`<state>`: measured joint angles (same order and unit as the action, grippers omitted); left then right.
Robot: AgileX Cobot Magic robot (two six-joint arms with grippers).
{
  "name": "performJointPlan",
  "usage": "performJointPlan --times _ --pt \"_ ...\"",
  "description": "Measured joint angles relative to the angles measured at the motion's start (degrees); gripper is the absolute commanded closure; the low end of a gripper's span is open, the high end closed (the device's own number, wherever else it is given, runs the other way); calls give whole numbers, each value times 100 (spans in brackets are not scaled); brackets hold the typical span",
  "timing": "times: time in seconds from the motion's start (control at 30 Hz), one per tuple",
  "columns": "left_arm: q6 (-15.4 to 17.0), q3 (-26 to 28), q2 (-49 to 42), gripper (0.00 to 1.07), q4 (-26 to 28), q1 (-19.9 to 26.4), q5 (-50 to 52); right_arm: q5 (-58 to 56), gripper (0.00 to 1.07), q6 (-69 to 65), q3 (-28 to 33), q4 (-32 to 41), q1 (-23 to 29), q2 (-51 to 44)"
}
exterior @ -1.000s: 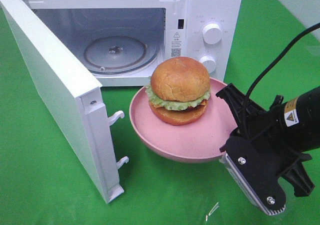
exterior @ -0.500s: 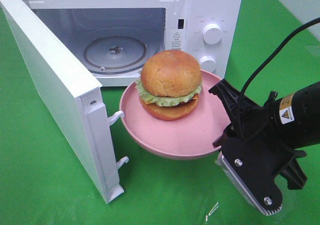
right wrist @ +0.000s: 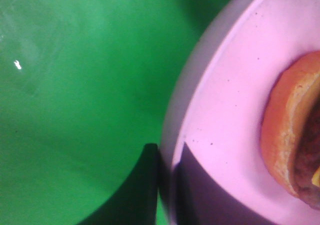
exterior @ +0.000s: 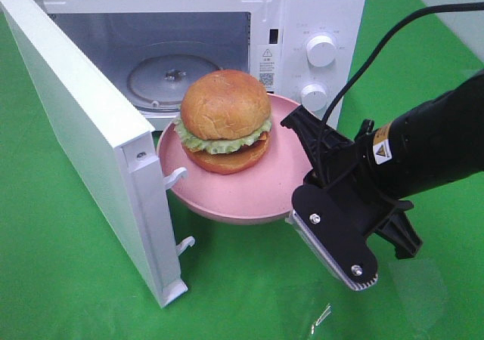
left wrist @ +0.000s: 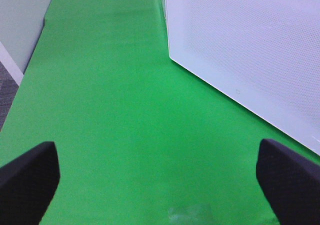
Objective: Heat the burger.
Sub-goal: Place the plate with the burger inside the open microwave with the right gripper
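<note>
While the right end effector (right wrist: 167,150) is clamped on the rim of the plate (exterior: 227,200), I see the burger (exterior: 224,121) sitting upright on that plate, just in front of the open microwave (exterior: 318,15) cavity, beside its door (exterior: 76,128). The left end effector (left wrist: 157,185) has its jaws apart over the green bench (left wrist: 115,110), holding nothing.

Robot test bench, lab-like rather than a home kitchen. Table (exterior: 60,279) draped in plain green cloth, white microwave (exterior: 318,7) staged on it. Black robot arm (exterior: 431,143) carries a yellow warning sticker (exterior: 383,152) and trailing cable (exterior: 378,45). Pale partition (left wrist: 20,15) and grey carpet (left wrist: 5,92) alongside.
</note>
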<state>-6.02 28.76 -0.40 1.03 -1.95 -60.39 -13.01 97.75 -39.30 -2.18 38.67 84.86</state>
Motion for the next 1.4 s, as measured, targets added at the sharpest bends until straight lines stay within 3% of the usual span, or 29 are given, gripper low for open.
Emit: performJointPlan --times 0.97,1.4 --pt "0 0 0 7 0 0 0 -109 107 -206 -1564 17 0 1501" --pt "0 0 0 7 0 0 0 -636 107 -647 -2544 17 0 2108"
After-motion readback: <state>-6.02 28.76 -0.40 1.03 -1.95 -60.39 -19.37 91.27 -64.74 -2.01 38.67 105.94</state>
